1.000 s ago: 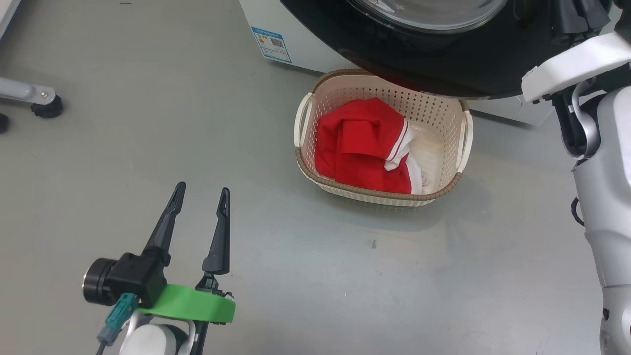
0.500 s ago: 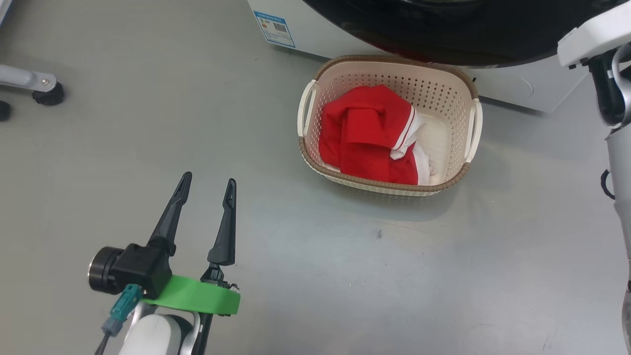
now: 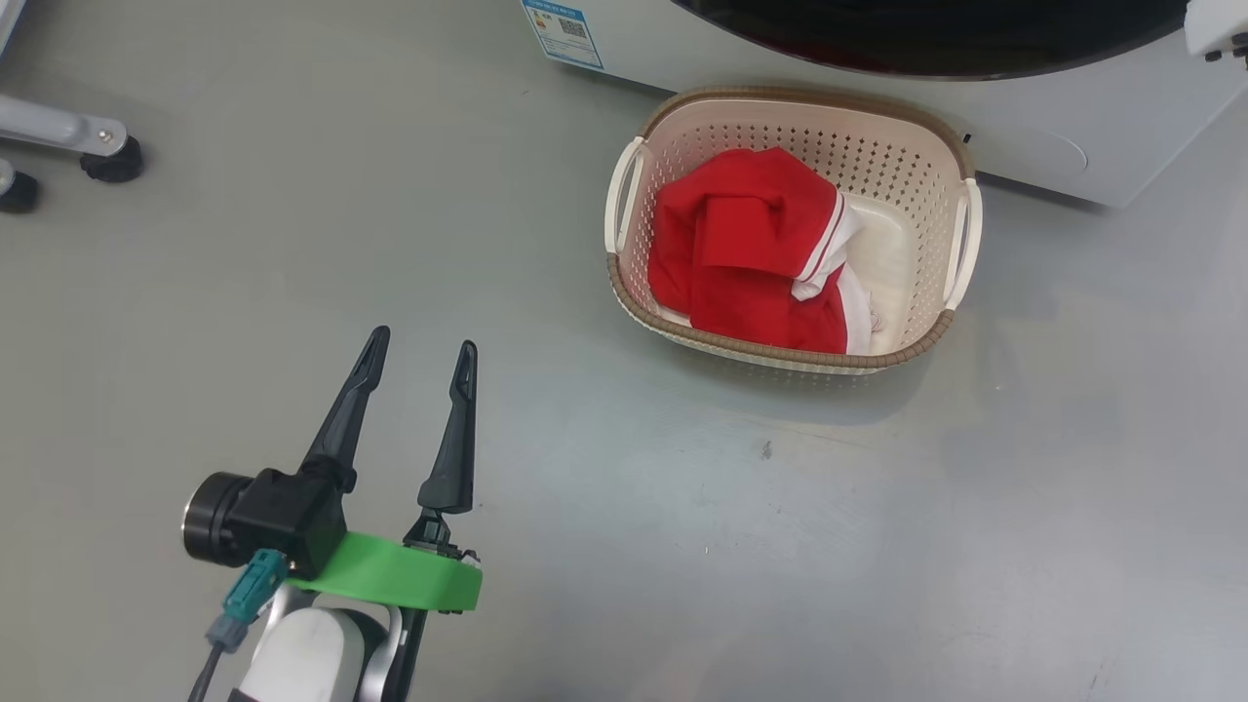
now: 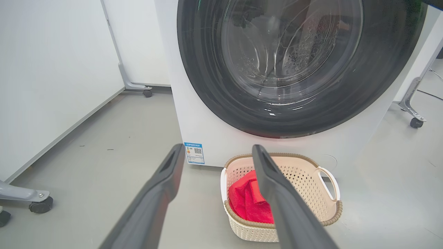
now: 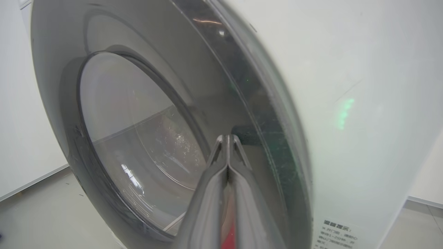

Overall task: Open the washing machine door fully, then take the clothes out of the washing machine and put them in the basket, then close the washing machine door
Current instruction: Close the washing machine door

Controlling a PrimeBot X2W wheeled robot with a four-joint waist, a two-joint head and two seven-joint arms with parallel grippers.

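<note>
Where my left pincer hangs over the grey floor, its two dark fingers stand wide apart with nothing between them. Beyond its tips and well apart from them, the basket sits on the floor, and the clothes, red with white trim, lie bunched inside it toward its left side. Just behind the basket rises the white front of the washing machine, a blue sticker at its lower left corner. Seen along my left fingers, the washing machine door lies against that front as far as I can tell, the steel drum showing through its glass. My right pincer is up at the door's dark frame, fingers pressed tight together; whether the tips touch the frame I cannot tell, for that view is blurred. Off to the left, a wheeled stand leg rests on the floor.
</note>
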